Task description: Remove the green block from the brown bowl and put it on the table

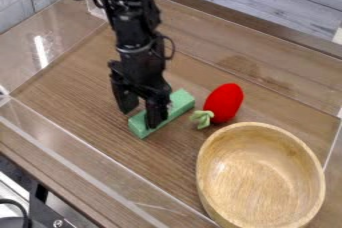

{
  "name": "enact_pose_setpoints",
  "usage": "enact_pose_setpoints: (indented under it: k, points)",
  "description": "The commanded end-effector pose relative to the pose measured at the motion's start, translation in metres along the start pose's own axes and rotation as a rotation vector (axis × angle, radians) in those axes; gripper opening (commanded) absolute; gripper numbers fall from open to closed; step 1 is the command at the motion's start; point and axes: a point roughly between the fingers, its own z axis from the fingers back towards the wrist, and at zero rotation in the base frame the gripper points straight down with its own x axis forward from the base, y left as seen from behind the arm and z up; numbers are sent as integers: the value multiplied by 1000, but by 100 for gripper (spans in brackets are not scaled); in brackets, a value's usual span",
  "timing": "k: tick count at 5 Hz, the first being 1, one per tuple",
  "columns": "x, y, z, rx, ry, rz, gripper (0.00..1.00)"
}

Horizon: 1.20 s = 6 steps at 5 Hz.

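The green block [166,110] lies flat on the table [80,82], left of the brown bowl [261,173], which holds nothing. My gripper [139,104] points straight down just left of the block, low over the wood. Its fingers are spread open with nothing between them, and the right finger partly covers the block's near end.
A red strawberry toy [221,99] with green leaves lies between the block and the bowl. Low clear acrylic walls [60,122] border the table on the left and front. The bowl sits at the front right corner.
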Motion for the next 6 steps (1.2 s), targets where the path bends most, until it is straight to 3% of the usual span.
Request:
enact_pose_setpoints:
  k: [1, 3, 6]
  points:
    - [9, 9, 33, 9, -87, 56, 100]
    - [17, 6, 54, -18, -143, 132, 100]
    - [21, 12, 70, -16, -178, 150, 100]
